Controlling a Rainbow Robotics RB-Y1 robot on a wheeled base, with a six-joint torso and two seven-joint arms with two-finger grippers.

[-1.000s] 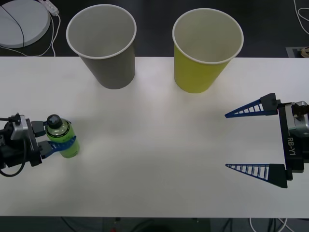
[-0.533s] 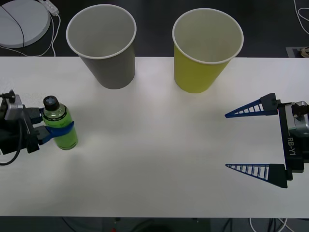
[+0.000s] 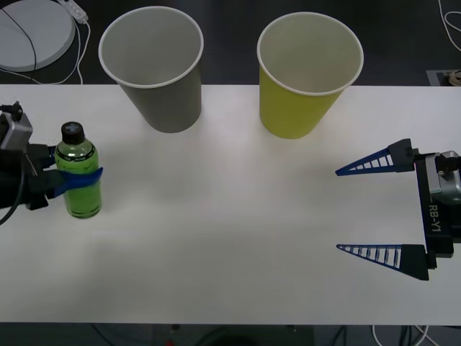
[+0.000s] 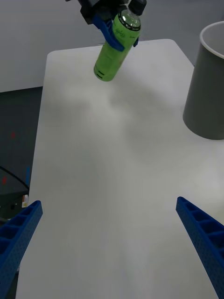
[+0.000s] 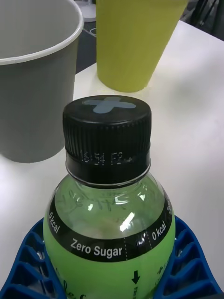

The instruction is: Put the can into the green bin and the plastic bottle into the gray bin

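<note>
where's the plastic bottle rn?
Front view: far left of the table, clamped in the left gripper, plastic bottle near the gray bin.

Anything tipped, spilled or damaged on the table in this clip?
Nothing stands out. The plastic bottle is capped and held in the left gripper, lifted off the table. The gray bin and green bin stand upright. The right gripper waits open.

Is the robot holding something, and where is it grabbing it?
The left gripper holds the plastic bottle around its upper body, below the cap. The right gripper holds nothing.
</note>
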